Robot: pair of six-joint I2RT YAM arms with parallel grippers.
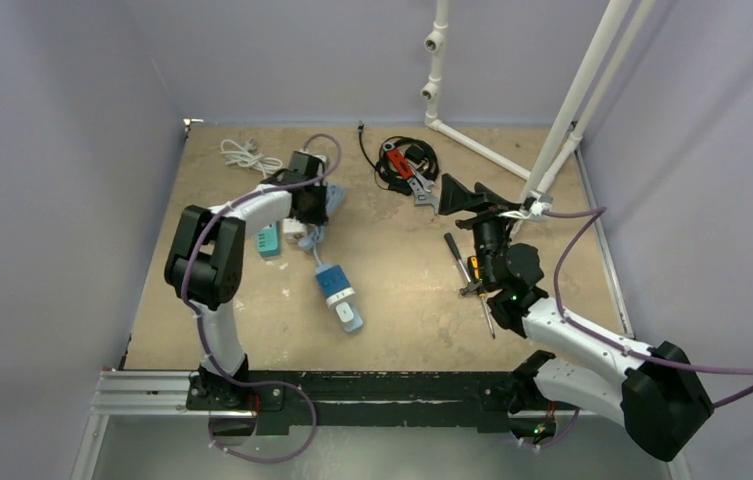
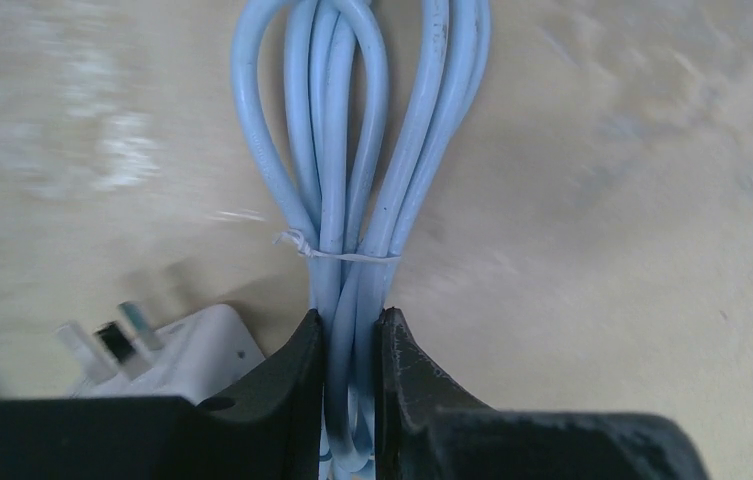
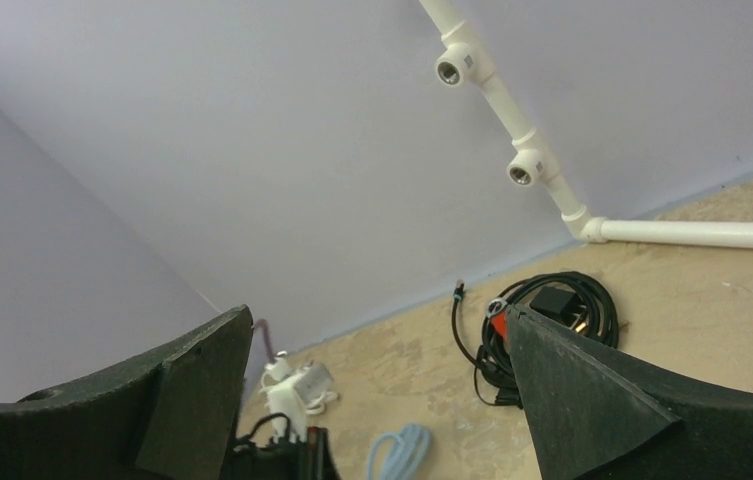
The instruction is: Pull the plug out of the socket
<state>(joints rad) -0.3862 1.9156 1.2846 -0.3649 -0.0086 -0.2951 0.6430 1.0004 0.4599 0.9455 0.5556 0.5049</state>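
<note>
We see our left gripper pinched on the tied light-blue cable bundle lying on the counter; our right gripper gapes wide.

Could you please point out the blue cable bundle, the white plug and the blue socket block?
blue cable bundle (image 2: 352, 240), left wrist view, strands just above the tie.
white plug (image 2: 202, 345), left wrist view, top of its body.
blue socket block (image 1: 337, 293), top external view, its middle.
</note>
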